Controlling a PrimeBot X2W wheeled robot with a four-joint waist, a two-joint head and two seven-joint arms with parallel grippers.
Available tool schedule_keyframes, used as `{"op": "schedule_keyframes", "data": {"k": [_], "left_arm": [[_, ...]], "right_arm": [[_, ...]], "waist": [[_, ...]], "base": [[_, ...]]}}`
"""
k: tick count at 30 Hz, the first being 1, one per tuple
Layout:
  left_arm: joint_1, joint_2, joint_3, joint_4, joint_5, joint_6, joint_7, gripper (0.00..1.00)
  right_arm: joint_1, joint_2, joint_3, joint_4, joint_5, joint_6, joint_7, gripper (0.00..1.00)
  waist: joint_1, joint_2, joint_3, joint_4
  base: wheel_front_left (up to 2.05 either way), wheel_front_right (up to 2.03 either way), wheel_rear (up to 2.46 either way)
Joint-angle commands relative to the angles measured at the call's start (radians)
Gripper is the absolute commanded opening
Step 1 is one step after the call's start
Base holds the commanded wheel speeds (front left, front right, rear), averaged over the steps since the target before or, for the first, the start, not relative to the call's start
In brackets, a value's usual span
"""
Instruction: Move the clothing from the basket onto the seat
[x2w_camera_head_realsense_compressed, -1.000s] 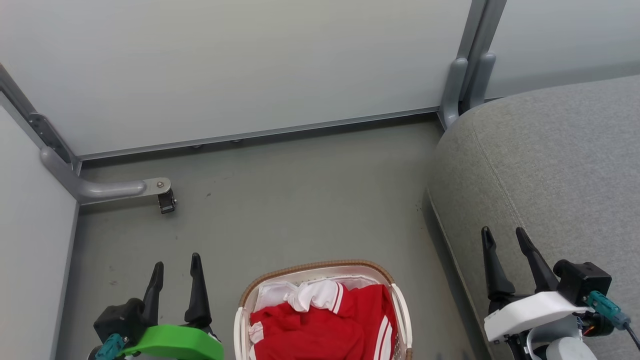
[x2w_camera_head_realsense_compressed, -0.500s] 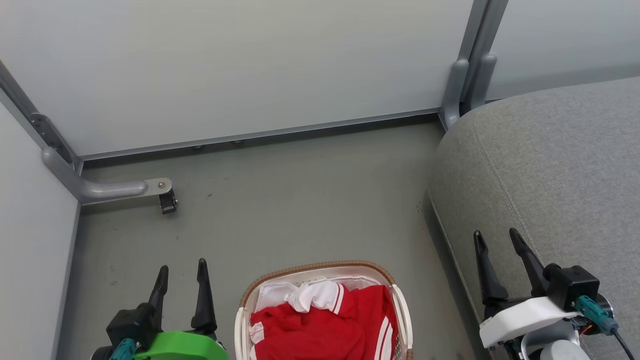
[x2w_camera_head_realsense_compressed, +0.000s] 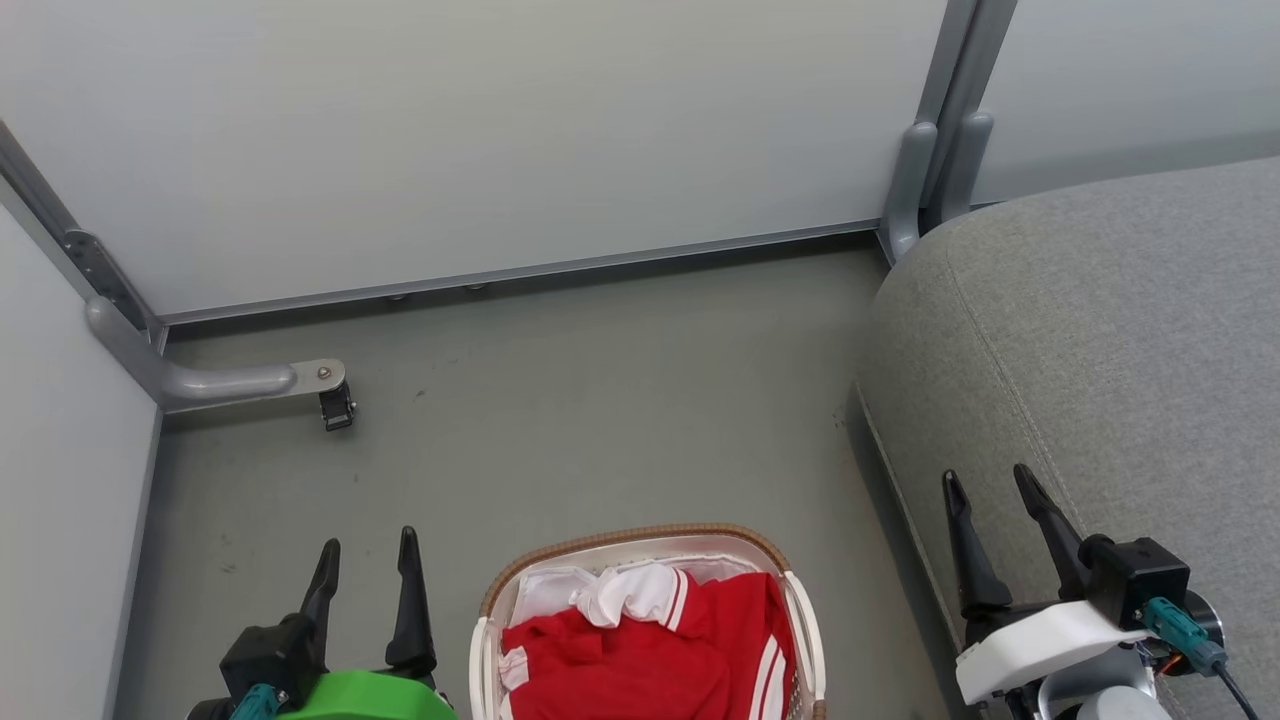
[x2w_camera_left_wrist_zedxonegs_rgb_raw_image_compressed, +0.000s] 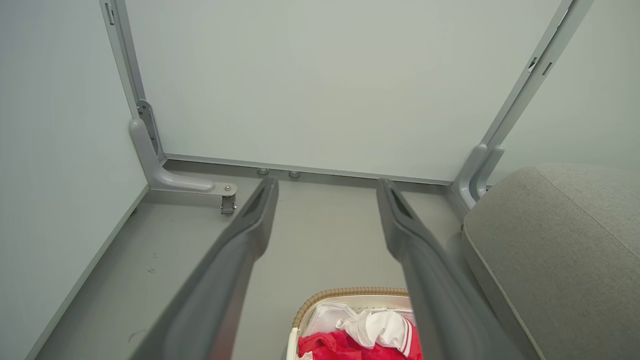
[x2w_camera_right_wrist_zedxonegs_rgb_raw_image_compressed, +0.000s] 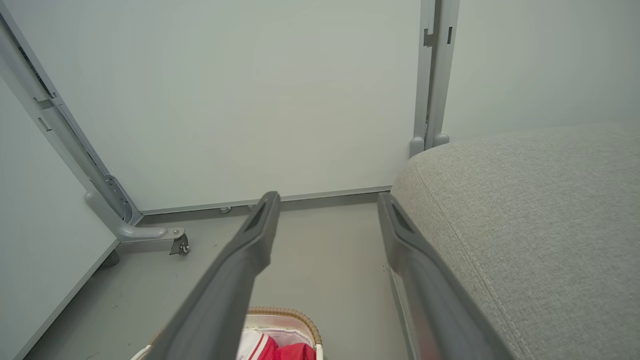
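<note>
Red clothing (x2w_camera_head_realsense_compressed: 650, 655) with white cuffs and white stripes lies heaped in the white basket (x2w_camera_head_realsense_compressed: 805, 620) with a brown woven rim, at the bottom middle of the head view. The grey seat (x2w_camera_head_realsense_compressed: 1110, 340) fills the right side. My left gripper (x2w_camera_head_realsense_compressed: 368, 548) stands open over the floor, left of the basket, holding nothing. My right gripper (x2w_camera_head_realsense_compressed: 988, 480) stands open over the seat's front edge, right of the basket, also holding nothing. The left wrist view shows the basket (x2w_camera_left_wrist_zedxonegs_rgb_raw_image_compressed: 345, 292), the clothing (x2w_camera_left_wrist_zedxonegs_rgb_raw_image_compressed: 345, 345) and the seat (x2w_camera_left_wrist_zedxonegs_rgb_raw_image_compressed: 565, 250). The right wrist view shows the basket (x2w_camera_right_wrist_zedxonegs_rgb_raw_image_compressed: 290, 314) and the seat (x2w_camera_right_wrist_zedxonegs_rgb_raw_image_compressed: 530, 210).
Pale partition walls (x2w_camera_head_realsense_compressed: 480, 130) close off the back and left. A grey metal foot with a small castor (x2w_camera_head_realsense_compressed: 335, 405) sticks out over the floor at the left. A grey post (x2w_camera_head_realsense_compressed: 925, 170) stands at the seat's far corner. Grey floor (x2w_camera_head_realsense_compressed: 600, 400) lies between basket and wall.
Both grippers have drawn back a little toward the bottom of the head view, still open. The clothing and basket have not moved.
</note>
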Motion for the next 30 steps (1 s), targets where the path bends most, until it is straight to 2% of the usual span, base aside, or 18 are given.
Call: {"op": "schedule_keyframes", "data": {"k": [1,17,23,30], "left_arm": [[0.012,0.007,0.000,0.001,-0.005,-0.002,0.000,1.00],[0.004,0.007,-0.007,-0.008,0.000,-0.005,0.000,1.00],[-0.057,0.006,-0.023,-0.014,0.022,-0.007,0.000,1.00],[-0.188,0.006,-0.079,0.001,0.056,-0.022,0.000,1.00]], "right_arm": [[0.014,-0.006,0.000,0.002,0.004,0.000,-0.005,1.00],[0.007,-0.006,-0.003,-0.008,-0.003,0.000,-0.005,1.00],[-0.035,-0.006,-0.024,-0.034,-0.022,0.000,-0.005,1.00],[-0.117,-0.006,-0.070,-0.076,-0.066,0.000,-0.005,1.00]], "waist": [[0.0000,0.0000,0.000,0.000],[0.0000,0.0000,0.016,-0.001],[0.0000,0.0000,0.089,-0.001],[0.0000,0.0000,0.247,-0.007]], "base": [[0.00,0.00,0.00],[0.00,0.00,0.00],[0.00,0.00,0.00],[0.00,0.00,0.00]]}}
